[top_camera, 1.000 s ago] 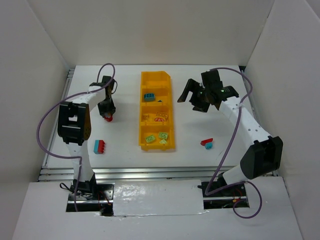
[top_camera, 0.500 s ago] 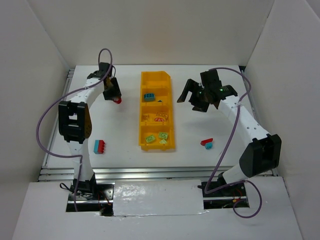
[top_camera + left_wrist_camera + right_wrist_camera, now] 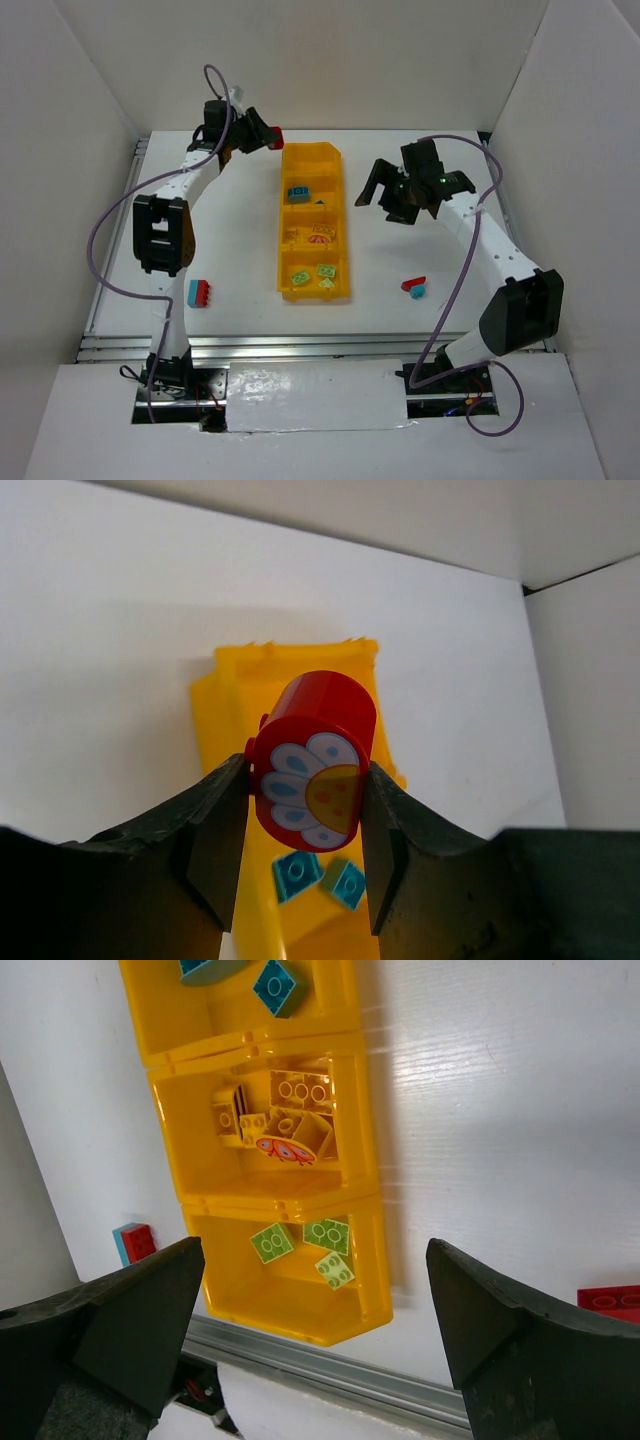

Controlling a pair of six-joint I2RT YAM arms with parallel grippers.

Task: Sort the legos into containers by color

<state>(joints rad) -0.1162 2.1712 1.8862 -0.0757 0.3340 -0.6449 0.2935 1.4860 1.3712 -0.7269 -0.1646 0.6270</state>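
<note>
My left gripper (image 3: 264, 137) is shut on a red lego (image 3: 275, 138) with a flower print (image 3: 312, 760), held in the air just left of the far end of the yellow-orange bin (image 3: 283, 230). The farthest of its containers (image 3: 312, 160) shows nothing inside. The others hold teal legos (image 3: 298, 193), yellow legos (image 3: 320, 235) and green legos (image 3: 315, 275). My right gripper (image 3: 385, 200) hangs open to the right of the bin, above the table, nothing between its fingers (image 3: 110, 1320). Loose legos lie on the table: a teal-and-red one (image 3: 200, 293) at the left, a red and a teal one (image 3: 413, 286) at the right.
White walls close in the table on three sides. A metal rail (image 3: 300, 345) runs along the near edge, in front of both arm bases. A purple cable (image 3: 110, 215) loops off the left arm and another (image 3: 460, 290) off the right arm.
My left gripper has lifted the red lego off the table left of the bin and carried it away and to the right, up to the bin's far end. The right arm has not moved.
</note>
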